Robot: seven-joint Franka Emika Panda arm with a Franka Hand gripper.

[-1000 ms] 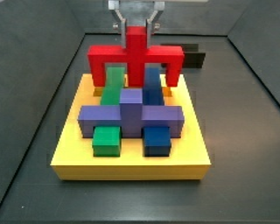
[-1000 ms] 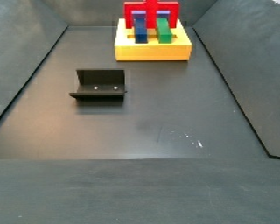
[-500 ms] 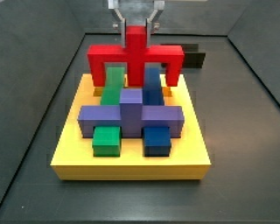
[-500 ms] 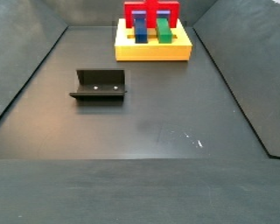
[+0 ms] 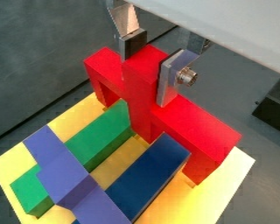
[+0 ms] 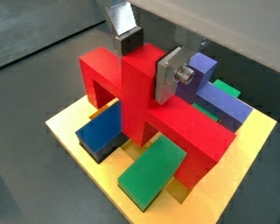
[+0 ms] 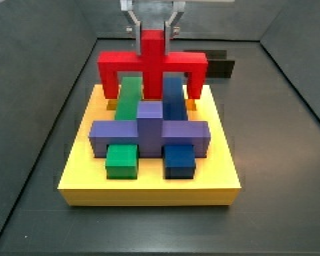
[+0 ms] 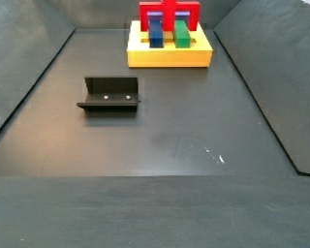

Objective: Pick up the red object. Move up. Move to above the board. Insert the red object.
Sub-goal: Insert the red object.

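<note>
Red object (image 5: 154, 96) hangs in the pincer (image 5: 152, 59), which is clamped on its upright bar, over the far end of the board (image 7: 149, 190). Its two legs reach down beside the green block (image 7: 128, 95) and the blue block (image 7: 175, 95).

To my eye the insertion is under way, so the move wants a straight, slow descent with the arch kept level and square to the board; any tilt could jam a leg against a block or a slot edge.

Both wrist views show the silver fingers (image 6: 171, 74) pressed on the bar and the legs close to the slots, though the leg tips are hidden. A side view shows the whole board with the purple block (image 7: 149, 130); another shows the fixture (image 8: 109, 94) well apart on the floor.
</note>
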